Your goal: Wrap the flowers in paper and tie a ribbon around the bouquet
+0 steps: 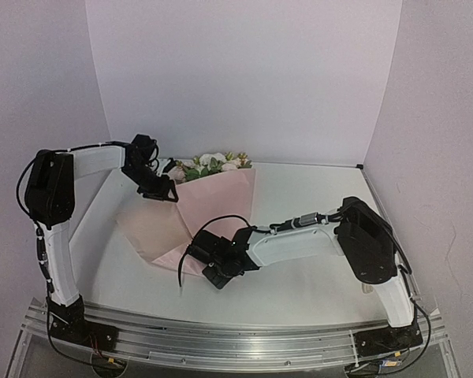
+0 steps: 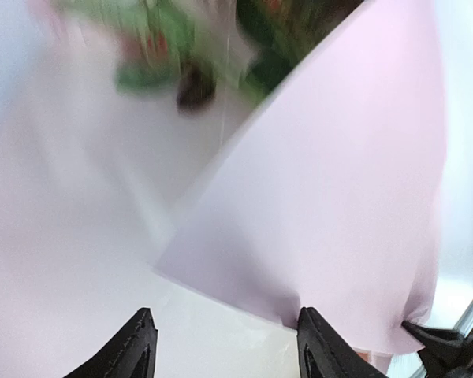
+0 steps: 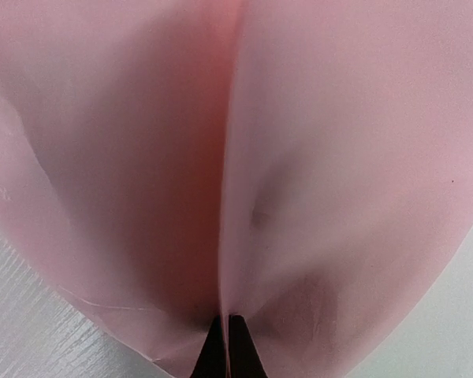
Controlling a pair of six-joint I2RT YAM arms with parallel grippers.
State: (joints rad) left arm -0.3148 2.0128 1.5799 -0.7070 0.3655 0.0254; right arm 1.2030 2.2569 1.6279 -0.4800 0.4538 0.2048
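Note:
The light pink paper (image 1: 221,201) lies diagonally on the table, folded into a cone around the flowers (image 1: 209,165), whose pink and white blooms show at its far end. In the left wrist view the flowers (image 2: 181,47) are a blur beyond a folded paper flap (image 2: 339,197). My left gripper (image 1: 167,194) hovers at the cone's upper left edge. It is open (image 2: 225,315), with the paper's folded edge at its fingertips. My right gripper (image 1: 199,253) is at the cone's narrow near end, shut (image 3: 225,323) on a raised fold of the paper (image 3: 339,157). The ribbon is out of view.
White walls close in the table on the left, back and right. A loose lower flap of the paper (image 1: 146,228) spreads toward the left arm. A metal rail (image 1: 236,342) runs along the near edge by the arm bases.

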